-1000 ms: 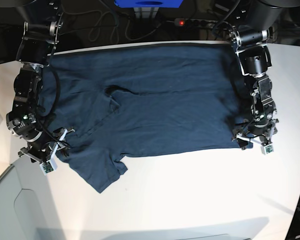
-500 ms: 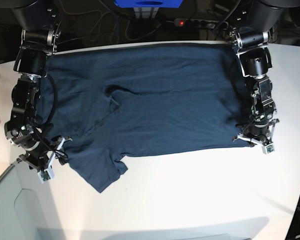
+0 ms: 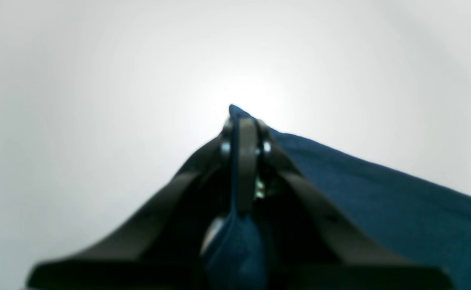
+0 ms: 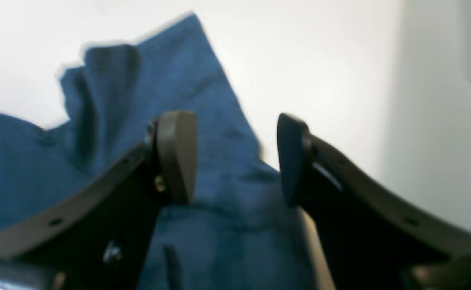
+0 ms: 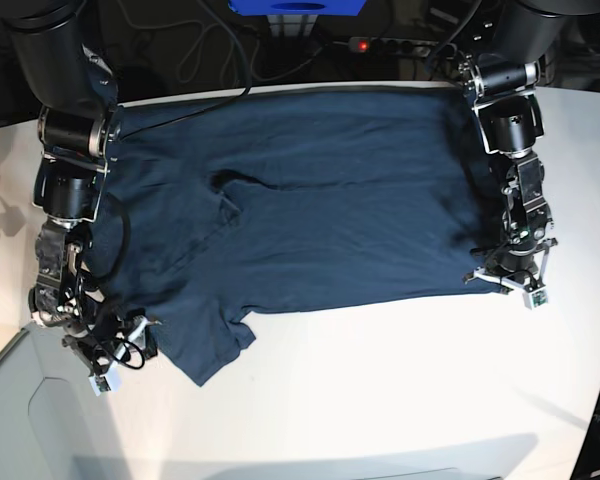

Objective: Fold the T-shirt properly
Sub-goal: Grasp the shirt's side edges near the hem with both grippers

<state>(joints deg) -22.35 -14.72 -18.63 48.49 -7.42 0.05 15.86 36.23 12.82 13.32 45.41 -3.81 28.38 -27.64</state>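
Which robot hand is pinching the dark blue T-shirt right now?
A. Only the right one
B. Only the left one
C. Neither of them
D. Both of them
B: the left gripper has its jaws closed on a corner of the dark navy-blue cotton T-shirt, while the right gripper has its jaws apart above the cloth, with nothing between them.

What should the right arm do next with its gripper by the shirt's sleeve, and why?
Probably close the right gripper on the sleeve of the T-shirt. Its jaws stand open above the blue cloth, nothing pinched yet, while the left gripper is already shut on the cloth at its own corner. Both arms likely need a hold before any fold lift.
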